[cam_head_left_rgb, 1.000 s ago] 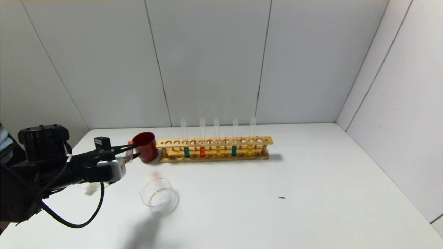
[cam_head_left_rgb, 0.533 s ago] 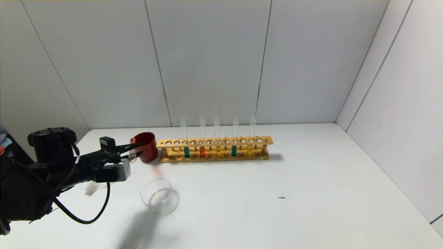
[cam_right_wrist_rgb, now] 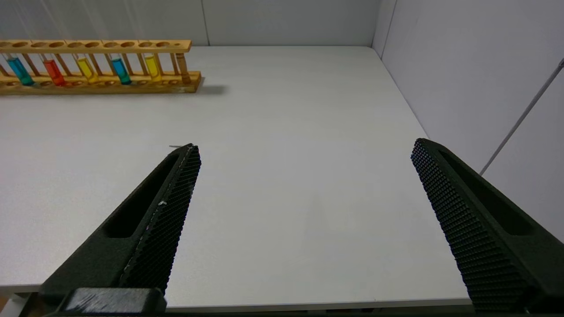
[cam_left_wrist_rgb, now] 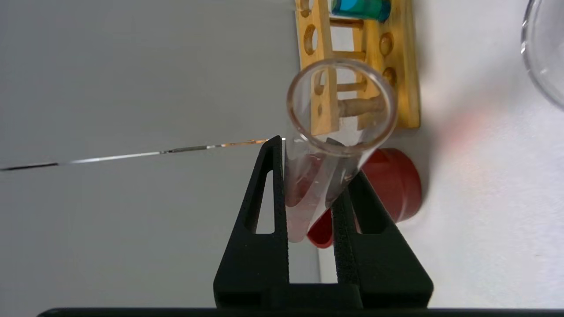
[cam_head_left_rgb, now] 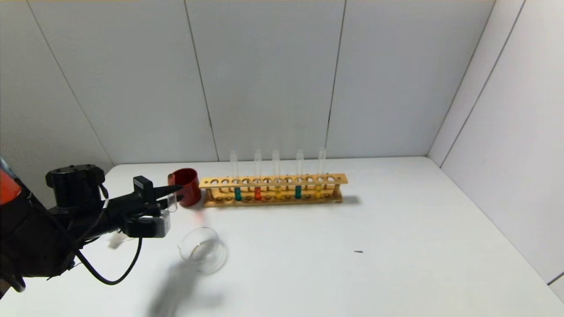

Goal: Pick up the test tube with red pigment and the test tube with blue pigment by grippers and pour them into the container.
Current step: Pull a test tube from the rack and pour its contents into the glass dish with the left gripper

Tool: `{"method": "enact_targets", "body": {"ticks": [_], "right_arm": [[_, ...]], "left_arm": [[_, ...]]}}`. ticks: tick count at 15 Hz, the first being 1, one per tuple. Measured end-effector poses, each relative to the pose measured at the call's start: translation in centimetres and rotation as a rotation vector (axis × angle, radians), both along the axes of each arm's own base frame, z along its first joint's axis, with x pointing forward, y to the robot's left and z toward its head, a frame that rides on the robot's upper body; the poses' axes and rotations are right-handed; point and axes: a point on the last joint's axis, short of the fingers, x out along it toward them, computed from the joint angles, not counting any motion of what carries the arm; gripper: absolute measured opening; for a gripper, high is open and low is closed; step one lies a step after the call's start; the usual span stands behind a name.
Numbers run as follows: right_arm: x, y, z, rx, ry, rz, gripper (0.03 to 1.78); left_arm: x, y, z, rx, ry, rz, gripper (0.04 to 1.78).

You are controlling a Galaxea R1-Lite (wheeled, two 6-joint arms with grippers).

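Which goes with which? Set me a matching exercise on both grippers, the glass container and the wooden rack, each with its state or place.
Things:
1. left gripper
2. right gripper
3. container
4. wooden rack

States or places:
A. holds five tubes upright
B. open, above the bare table
C. shut on the test tube with red pigment
D. stands on the table, nearer the robot than the red cup

Pairs: 1-C, 2-B, 3-D, 4-A
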Motion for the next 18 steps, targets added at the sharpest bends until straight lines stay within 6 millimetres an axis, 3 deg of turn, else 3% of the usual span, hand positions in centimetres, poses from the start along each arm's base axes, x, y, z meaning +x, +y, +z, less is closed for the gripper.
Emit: {"method": "enact_targets", "body": {"ticks": [6,18], "right_arm": [[0.0,0.0,0.0,0.000,0.000,0.000,1.75],[0.0,0.0,0.0,0.000,0.000,0.000,1.75]], "left_arm": [[1.2,-0.3,-0.9,0.038,-0.085,-0.013,0.32],[1.3,-1.1,-1.5,0.123,-0.134,-0.052,0.32]]}}
